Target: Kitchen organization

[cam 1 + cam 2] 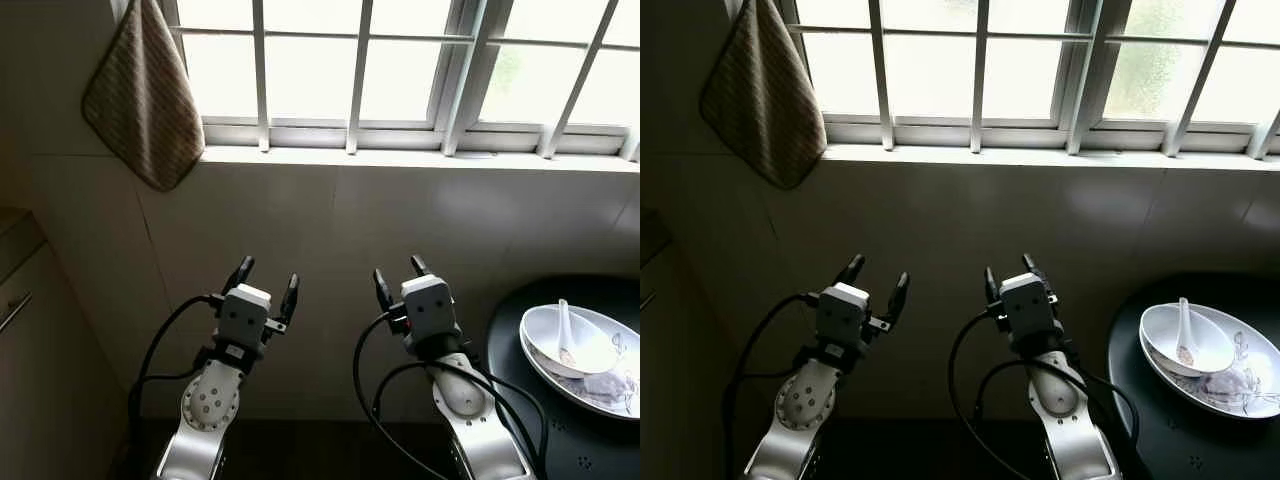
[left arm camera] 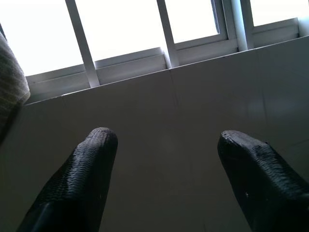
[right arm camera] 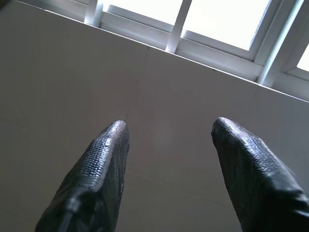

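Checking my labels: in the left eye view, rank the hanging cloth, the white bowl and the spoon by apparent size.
1. Hanging cloth, largest, though nearness to the camera may help.
2. White bowl.
3. Spoon, smallest, lying in that bowl.

cloth (image 1: 143,98): brown, fine pale stripes
bowl (image 1: 570,342): white
spoon (image 1: 566,333): white
plate (image 1: 1230,385): white, faint grey print
worktop (image 1: 530,425): black
pincer fingers (image 2: 77,186): black, textured
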Controlling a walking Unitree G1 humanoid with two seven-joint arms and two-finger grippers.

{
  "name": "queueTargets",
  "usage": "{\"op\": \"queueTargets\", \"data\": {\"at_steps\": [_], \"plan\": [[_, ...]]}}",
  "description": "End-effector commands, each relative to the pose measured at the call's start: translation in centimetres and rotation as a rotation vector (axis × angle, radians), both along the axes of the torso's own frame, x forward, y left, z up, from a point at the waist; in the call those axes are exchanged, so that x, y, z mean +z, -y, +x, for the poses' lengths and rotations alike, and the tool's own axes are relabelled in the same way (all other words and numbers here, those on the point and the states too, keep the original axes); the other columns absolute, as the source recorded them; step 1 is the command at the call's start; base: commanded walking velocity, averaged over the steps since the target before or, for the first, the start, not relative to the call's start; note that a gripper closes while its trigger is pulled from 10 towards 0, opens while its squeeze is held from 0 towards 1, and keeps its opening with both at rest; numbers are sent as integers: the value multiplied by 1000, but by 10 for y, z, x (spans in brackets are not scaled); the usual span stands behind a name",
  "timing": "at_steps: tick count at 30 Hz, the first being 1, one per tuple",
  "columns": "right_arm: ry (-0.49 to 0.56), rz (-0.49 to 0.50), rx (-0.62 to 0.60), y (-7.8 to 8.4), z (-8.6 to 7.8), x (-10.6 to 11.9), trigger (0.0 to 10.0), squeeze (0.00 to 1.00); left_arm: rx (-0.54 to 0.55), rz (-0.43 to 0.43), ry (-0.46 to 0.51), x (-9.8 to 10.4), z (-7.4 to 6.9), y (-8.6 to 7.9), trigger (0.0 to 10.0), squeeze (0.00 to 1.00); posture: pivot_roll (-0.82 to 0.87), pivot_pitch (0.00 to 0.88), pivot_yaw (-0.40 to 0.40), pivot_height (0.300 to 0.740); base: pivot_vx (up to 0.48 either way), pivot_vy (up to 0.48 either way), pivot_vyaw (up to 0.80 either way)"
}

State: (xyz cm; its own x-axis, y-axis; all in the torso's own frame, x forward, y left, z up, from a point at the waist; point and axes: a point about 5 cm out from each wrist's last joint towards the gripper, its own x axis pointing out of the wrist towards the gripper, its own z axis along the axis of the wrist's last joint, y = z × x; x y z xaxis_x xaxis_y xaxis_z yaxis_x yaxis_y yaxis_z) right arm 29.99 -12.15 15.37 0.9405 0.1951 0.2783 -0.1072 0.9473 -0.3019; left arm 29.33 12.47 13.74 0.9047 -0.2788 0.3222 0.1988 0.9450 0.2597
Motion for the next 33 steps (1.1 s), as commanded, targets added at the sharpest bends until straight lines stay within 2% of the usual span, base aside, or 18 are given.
{"op": "queueTargets", "data": {"at_steps": [1, 11, 16, 24, 33], "plan": [[20, 0, -34, 4, -2, 5, 10000, 0, -35, 13, -2, 3, 4, 6, 10000, 0, 21, 0, 0, 740, 0, 0, -469], [31, 19, -99, 9, -5, 6, 10000, 0, -112, 28, -14, 4, 11, 17, 10000, 0, -27, 0, 61, 740, 0, -88, -710], [30, -17, -103, 9, -5, 7, 10000, 0, -116, 23, -12, 5, 13, 19, 10000, 0, -29, 0, 54, 740, 0, -475, 0], [11, -38, -80, 2, -2, 4, 10000, 0, -96, -11, -25, -1, 8, 18, 10000, 0, -14, 0, 29, 740, 0, -457, 0], [-1, -48, -80, 2, 0, 3, 10000, 0, -59, 5, -30, -1, 12, 13, 10000, 0, -11, 0, 24, 740, 0, 0, 0]]}}
